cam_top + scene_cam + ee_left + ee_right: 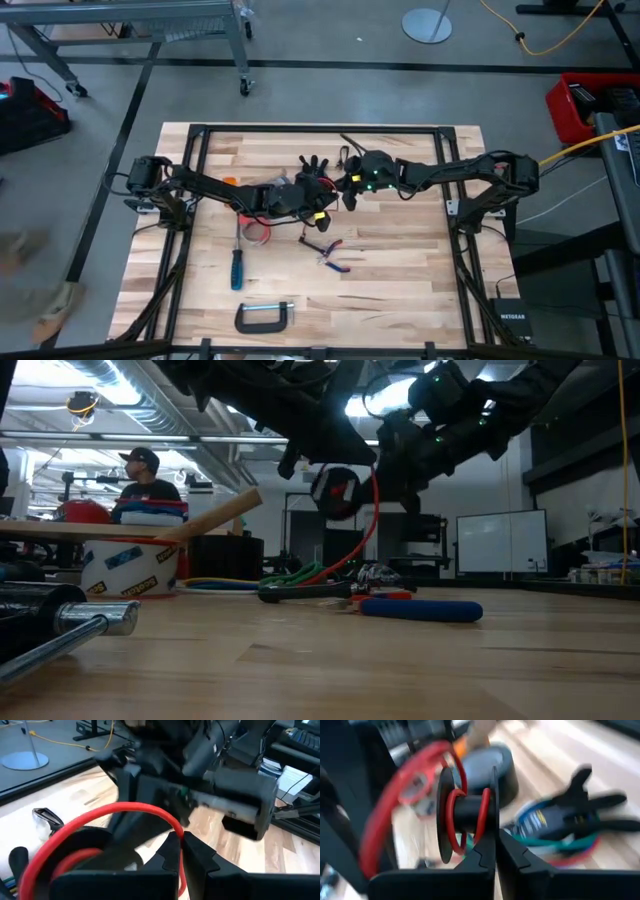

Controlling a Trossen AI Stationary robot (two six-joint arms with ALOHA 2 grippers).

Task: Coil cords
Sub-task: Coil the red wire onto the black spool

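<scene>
A red cord (125,810) is partly wound on the hub of a small black spool (467,815). The spool hangs in the air over the middle of the table (400,290), between my two arms. A free length of the cord (372,525) drops from the spool (335,490) to the tabletop. My left gripper (182,842) is shut on the cord's loose loop right next to the spool. My right gripper (496,837) is shut on the spool, facing the left gripper (333,203) from the table's right. The two grippers almost meet. My left gripper pinches the red cord (180,836) between its two fingertips, a single strand, where the loose loop comes round from the spool. The cord arches slack above the fingers, clear of the table. My right gripper pinches the rim of one spool flange (493,822) between its fingers, which slant slightly downward from the table's right. The spool is lifted clear, its axis about level.
A black spring clamp (315,162) lies just beyond the grippers. Pliers (328,252), a blue-handled screwdriver (237,268) and a C-clamp (265,316) lie nearer the front edge. A tape roll (130,565) stands on the table's left. A person (150,480) is behind the table.
</scene>
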